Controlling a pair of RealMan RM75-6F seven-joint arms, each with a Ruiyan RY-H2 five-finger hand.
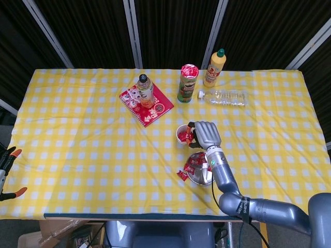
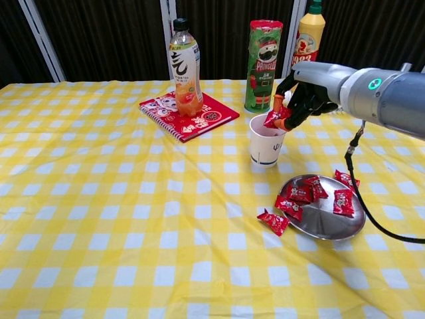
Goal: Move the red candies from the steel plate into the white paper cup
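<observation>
Yellow checked tablecloth (image 2: pixel 99 199), frame centre: right hand (image 2: pixel 307 90) pinched a red candy (image 2: pixel 274 119) over the white paper cup (image 2: pixel 267 140); steel plate (image 2: pixel 323 223) lay lower right.

The right hand (image 2: pixel 307 88) has a smooth silver-grey shell over the back, with dark fingers (image 2: pixel 292 103) tipped in orange. Behind it, the forearm (image 2: pixel 392 100) is a thick grey metallic tube carrying a small green-lit dot, and a thin black cable (image 2: pixel 358 193) hangs from its underside. In the head view, the arm's dark lower segment (image 1: pixel 240 206) bears white lettering too small to read.
</observation>
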